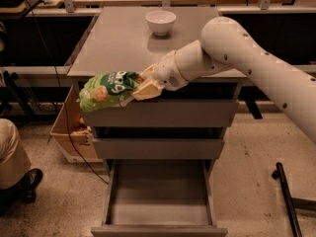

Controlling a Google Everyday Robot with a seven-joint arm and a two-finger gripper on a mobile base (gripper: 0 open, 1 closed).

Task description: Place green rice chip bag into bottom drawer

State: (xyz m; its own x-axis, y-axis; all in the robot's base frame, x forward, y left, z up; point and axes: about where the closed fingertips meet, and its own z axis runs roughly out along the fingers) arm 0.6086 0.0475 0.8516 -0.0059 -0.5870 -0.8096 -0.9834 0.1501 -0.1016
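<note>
The only writing in view is the white lettering on the green rice chip bag (106,90). The rounded letters run across its upper face, next to printed tan rice cakes, but they cannot be made out as a word or brand. The bag's right end is pinched between the fingers of the gripper (138,89), which hangs at the front edge of the grey cabinet (118,43) top, left of centre. No other text, number or sign can be read anywhere.
</note>
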